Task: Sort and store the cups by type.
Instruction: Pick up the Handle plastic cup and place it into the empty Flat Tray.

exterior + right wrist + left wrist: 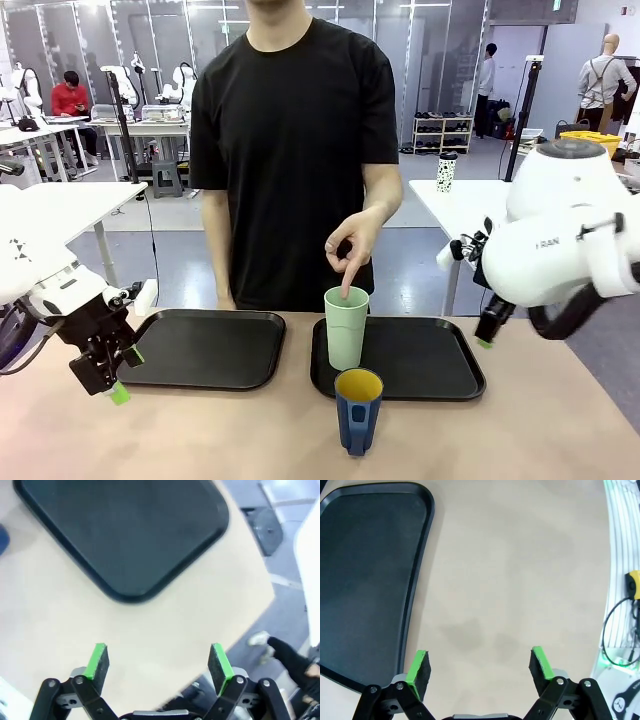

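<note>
1. The left pincer [105,385] [480,664] stands wide with nothing between its green pads. It hangs over the bare table [540,430] well to the left of the right tray [440,375], past the left tray [205,345] that lies between them.
2. In the left wrist view that left tray [365,575] runs along the side of the picture, and only the tan table [510,580] lies under the spread fingers.
3. The right pincer [488,335] [158,661] is also wide and holds nothing. It is raised just off the right edge of the right tray, fingers pointing down.
4. In the right wrist view a rounded corner of the right tray [130,530] lies beyond the fingers, with the table's edge near the fingertips.
5. The pale-green tumbler [346,328] stands upright on the right tray, near its left edge.
6. The dark-blue mug [358,410], yellow inside, stands upright on the table just beside the near edge of the right tray, toward that tray's left corner and on the robot's side of the tumbler.
7. The person's hand [355,245] hangs above the left part of the right tray, index finger pointing down at the tumbler's rim.
</note>
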### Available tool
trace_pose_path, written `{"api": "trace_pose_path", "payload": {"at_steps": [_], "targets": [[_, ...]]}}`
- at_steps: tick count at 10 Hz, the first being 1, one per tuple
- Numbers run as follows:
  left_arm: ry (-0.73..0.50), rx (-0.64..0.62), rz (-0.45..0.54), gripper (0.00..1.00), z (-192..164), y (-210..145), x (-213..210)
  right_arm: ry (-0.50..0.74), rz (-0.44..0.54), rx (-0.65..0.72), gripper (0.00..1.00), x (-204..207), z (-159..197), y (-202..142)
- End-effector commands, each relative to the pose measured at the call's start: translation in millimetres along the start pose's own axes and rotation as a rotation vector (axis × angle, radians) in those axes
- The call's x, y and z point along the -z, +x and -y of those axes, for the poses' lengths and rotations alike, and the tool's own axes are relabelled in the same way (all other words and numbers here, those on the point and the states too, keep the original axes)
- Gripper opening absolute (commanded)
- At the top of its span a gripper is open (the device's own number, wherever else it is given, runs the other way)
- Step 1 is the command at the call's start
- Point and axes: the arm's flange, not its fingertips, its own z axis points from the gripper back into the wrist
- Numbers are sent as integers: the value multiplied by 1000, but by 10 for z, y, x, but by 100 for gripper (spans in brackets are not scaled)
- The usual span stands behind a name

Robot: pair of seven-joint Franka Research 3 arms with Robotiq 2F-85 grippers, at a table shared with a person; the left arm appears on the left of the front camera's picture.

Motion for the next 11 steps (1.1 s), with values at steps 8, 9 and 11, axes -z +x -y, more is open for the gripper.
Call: {"api": "trace_pose_path", "payload": {"at_steps": [8, 9, 11], "targets": [[8, 7, 6, 100, -6, -8, -3, -20, -83, -458, 100, -343, -89, -175], [8, 7, 6, 100, -6, -8, -3, -20, -83, -458, 100, -343, -89, -175], [8, 7, 6, 100, -6, -8, -3, 33, -28, -550, 100, -281, -90, -250]]}}
